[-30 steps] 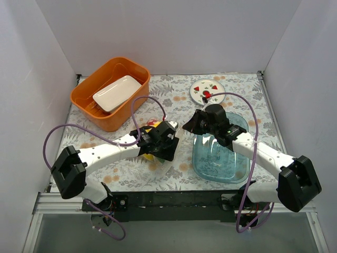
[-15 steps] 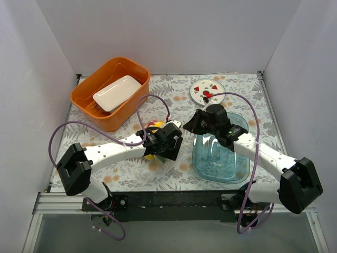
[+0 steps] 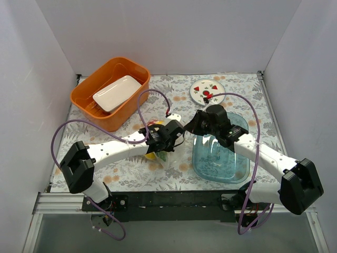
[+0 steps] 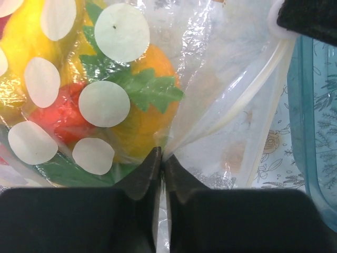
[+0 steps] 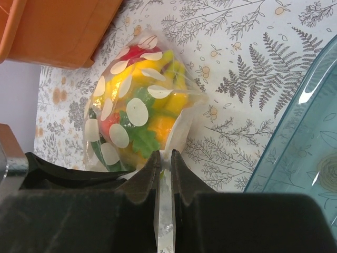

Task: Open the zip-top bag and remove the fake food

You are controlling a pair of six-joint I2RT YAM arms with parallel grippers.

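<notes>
Two pinches hold the zip-top bag (image 5: 138, 112) at this moment, one from each arm. The left gripper (image 4: 160, 158) has its fingers pressed together on a thin fold of clear film just under the fake food (image 4: 139, 105). The right gripper (image 5: 164, 158) is closed in the same way on a flap of plastic at the side of the bag that faces the blue tray (image 3: 221, 163). I judge that each one holds a different wall of the bag near its mouth, because the white zip strip (image 4: 250, 99) runs between the two pinches and goes up toward the right gripper. Such a hold makes sense for opening: when the two walls are pulled in opposite directions, the strip should separate. The bag sits between the two grippers over the flowered table (image 3: 126, 171), in front of the orange tub (image 3: 84, 97) and just beside the left rim of the tray; whether it rests on the table or hangs a little above it, I cannot tell. The yellow, orange, red and green pieces are all packed inside behind the white dots, so nothing is removed yet. The tray lies close to the bag, probably as the place to receive the food. A risk is that the thin film slips out of the fingers before the strip gives way.
</notes>
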